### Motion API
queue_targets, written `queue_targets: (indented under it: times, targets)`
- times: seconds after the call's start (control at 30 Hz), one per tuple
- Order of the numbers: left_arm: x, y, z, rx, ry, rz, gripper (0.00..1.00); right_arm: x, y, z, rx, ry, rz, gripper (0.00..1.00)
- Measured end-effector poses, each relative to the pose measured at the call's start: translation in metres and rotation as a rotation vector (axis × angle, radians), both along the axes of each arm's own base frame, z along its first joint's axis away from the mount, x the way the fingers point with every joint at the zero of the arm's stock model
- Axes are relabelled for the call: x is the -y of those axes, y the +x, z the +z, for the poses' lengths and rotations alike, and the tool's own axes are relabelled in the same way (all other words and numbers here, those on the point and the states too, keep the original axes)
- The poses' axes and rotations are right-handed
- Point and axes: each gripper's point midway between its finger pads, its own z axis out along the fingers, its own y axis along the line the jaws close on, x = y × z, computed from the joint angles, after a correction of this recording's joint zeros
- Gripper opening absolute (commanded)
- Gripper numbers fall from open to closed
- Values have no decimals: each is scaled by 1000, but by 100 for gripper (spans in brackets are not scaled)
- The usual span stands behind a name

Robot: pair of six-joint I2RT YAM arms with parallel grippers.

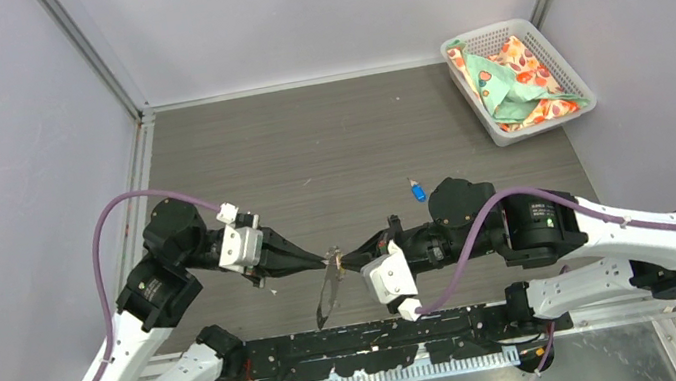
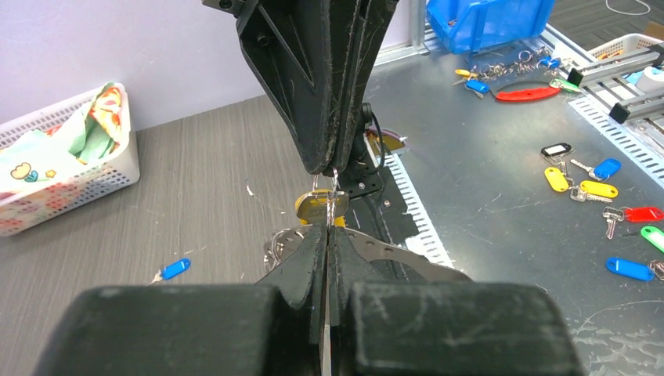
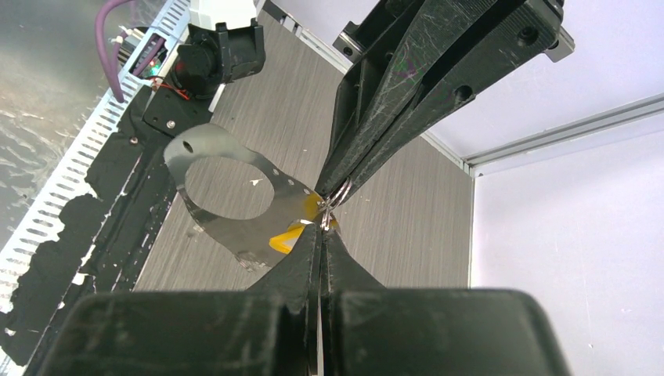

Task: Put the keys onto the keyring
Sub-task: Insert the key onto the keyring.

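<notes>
On my left, the left arm comes in from its base with the elbow folded and the wrist laid nearly level, so the left gripper (image 1: pixel 323 263) points rightward over the middle of the dark wood-grain table (image 1: pixel 307 145). Its jaws are pressed fully together on the small wire ring of the keyring (image 3: pixel 207 145), a flat silvery loop with a big oval opening that hangs from the pinch toward the near edge. I judge the level, nose-to-nose pose is meant to hold that ring steady in the air between two points, where a key can be worked round it. Right at the pinch sits the small key with the yellow plastic head (image 2: pixel 313 207), touching the wire; I cannot tell whether it is threaded on or only pressed against it. From the other side the right gripper (image 1: pixel 347 263) meets the left tip to tip, jaws likewise closed tight on the same wire ring, its arm stretched low and long from the right. Beyond its wrist, well apart, the small key with the blue plastic head (image 1: pixel 417 190) lies flat on the table, untouched, so I reckon the job is half done at best. At far right a white plastic basket (image 1: pixel 482 32) holds a patterned cloth (image 1: pixel 510 84).
</notes>
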Motion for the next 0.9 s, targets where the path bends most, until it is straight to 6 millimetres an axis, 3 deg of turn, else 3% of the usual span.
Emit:
queue_targets:
  times: [0.9]
  targets:
    - [0,-1,-5,-11,15,-7,0,-8,0,-4,10,-9,8,1]
